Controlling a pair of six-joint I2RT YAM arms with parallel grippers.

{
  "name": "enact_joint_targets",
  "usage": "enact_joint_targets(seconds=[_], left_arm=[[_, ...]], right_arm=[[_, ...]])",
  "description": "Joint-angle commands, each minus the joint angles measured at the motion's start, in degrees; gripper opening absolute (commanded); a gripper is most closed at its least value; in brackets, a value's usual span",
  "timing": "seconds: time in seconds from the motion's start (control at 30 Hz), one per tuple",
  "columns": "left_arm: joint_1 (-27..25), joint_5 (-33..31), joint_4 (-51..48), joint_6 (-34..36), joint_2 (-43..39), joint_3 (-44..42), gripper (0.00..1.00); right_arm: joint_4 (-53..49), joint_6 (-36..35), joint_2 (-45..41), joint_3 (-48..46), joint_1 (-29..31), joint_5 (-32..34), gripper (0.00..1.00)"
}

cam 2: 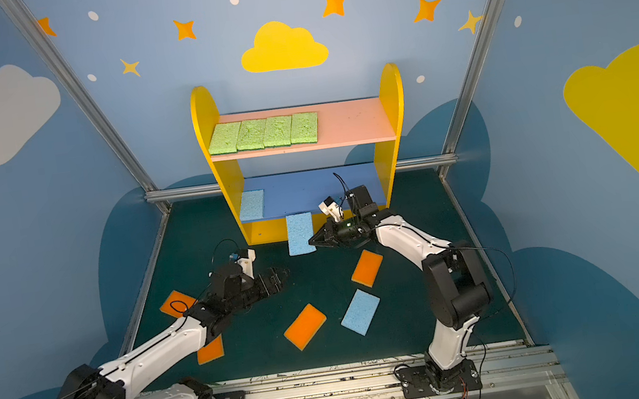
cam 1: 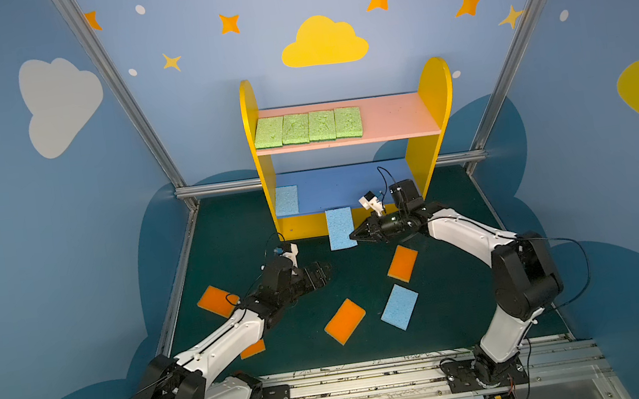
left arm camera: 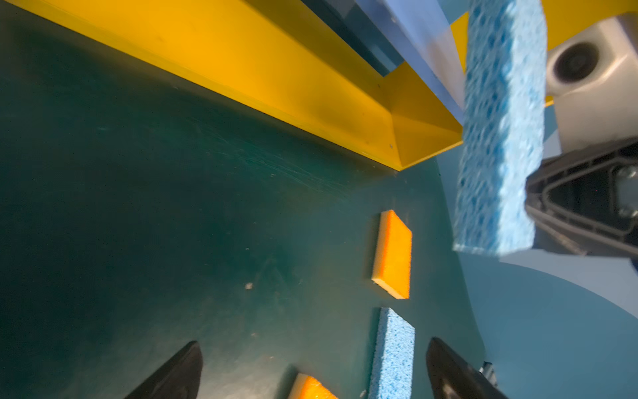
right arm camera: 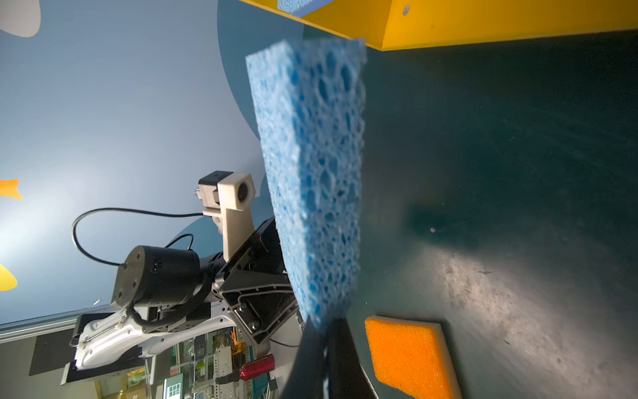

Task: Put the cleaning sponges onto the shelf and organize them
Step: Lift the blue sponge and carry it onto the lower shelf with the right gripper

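You held a blue sponge (cam 1: 340, 228) by its long edge, aloft just before the shelf (cam 1: 430, 110).
Your right fingers (cam 1: 359, 234) were clamped on it; left fingers (left arm camera: 172, 373) stood apart, empty. Soft and light, it did not sag.

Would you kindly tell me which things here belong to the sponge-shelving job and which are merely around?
Job: shelf; four green sponges on it; blue sponge in the right gripper; two other blue sponges; four orange sponges.
Just around: wall stickers; metal frame posts.
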Motion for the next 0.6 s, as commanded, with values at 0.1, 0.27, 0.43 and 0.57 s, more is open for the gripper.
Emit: enact_joint_targets(seconds=[0.1, 0.27, 0.43, 0.57], left_arm=[[0.8, -5.1, -4.5, 2.2, -3.8, -2.1, 0.99], [1.6, -6.9, -4.8, 2.7, -7.0, -4.5, 1.00], [2.0, -8.3, -4.3, 2.6, -9.1, -6.5, 1.00], [2.1, -8.3, -3.6, 2.6, -8.8, -6.9, 1.00]], right_arm=[[-4.5, 0.5, 6.4, 9.3, -0.2, -0.1, 0.01], [-6.0, 1.3, 11.6, 16.8, -0.1, -0.6, 0.02], [-5.5, 2.0, 15.7, 22.0, 0.2, -1.2, 0.03], [-2.7, 3.3, 19.1, 25.8, 0.3, -1.8, 0.03]])
